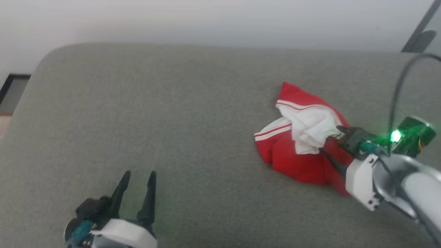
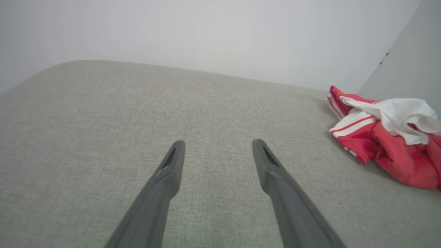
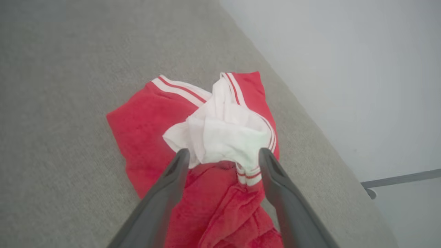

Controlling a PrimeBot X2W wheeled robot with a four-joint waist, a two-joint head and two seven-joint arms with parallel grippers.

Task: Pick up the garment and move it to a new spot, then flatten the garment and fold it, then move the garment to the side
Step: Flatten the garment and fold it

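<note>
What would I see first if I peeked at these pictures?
The bright red and white garment, crumpled on the right of the grey cushion, catches the eye first. The right gripper reaches at its white bunch with fingers open, a green light glowing behind it. The left gripper hovers open at lower left.

1. Worktop (image 1: 172,120): broad flat surface covered in grey woven fabric with a fine, even texture. The far left corner is rounded and the far edge is soft and curved.
2. Garment (image 1: 296,158): the single item lying directly on the worktop, on its right half. It is a crumpled heap of red cloth, with a white panel bunched on top and red-and-white striped trim showing at the left and far sides.
</note>
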